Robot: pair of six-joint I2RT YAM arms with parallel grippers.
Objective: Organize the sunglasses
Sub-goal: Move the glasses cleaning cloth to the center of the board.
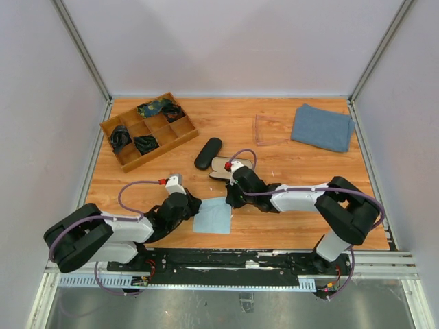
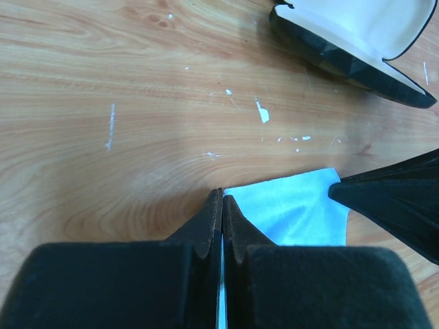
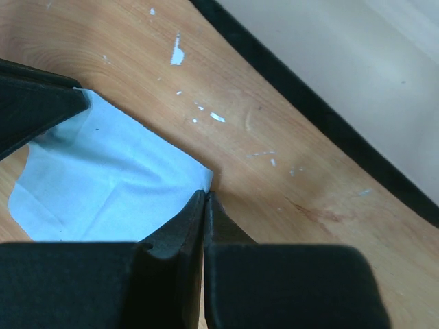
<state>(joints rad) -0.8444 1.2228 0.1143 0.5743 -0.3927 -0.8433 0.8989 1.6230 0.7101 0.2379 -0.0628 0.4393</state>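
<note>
A light blue cloth (image 1: 214,218) lies flat on the wooden table between my two grippers. My left gripper (image 1: 195,204) is shut on its left corner, and the cloth (image 2: 295,212) runs in between the fingers (image 2: 222,195). My right gripper (image 1: 228,199) is shut on its upper right corner (image 3: 206,194), with the cloth (image 3: 103,178) spreading to the left. A faint pinkish rectangular outline shows on the table at the back, left of a towel. I cannot make out any sunglasses.
An open black case (image 1: 221,164) with white lining (image 2: 357,34) lies just behind the right gripper. A closed black case (image 1: 208,153) lies beside it. A wooden divided tray (image 1: 180,134) holding dark items stands at the back left. A grey-blue towel (image 1: 322,127) lies at the back right.
</note>
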